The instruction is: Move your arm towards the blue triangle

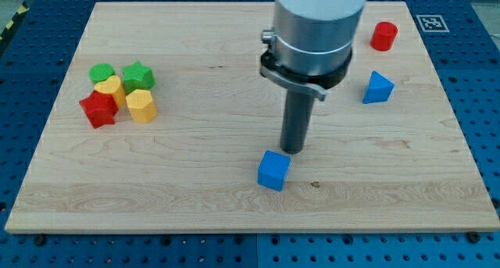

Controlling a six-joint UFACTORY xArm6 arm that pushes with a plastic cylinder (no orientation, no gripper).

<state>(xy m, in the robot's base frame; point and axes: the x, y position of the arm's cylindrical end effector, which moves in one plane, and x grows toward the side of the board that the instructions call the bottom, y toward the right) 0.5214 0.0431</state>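
You see a wooden board [195, 198]. Near its middle sits a blue cube [273, 170]. Far to the cube's left cluster a red star [98, 108], yellow hexagon [141, 105], yellow heart [110, 88], green star [138, 76] and green cylinder [101, 72]. A red cylinder [383, 35] stands toward the cube's upper right.

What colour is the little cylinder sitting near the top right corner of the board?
Red. The red cylinder shows clearly in the camera view, above the blue triangle.
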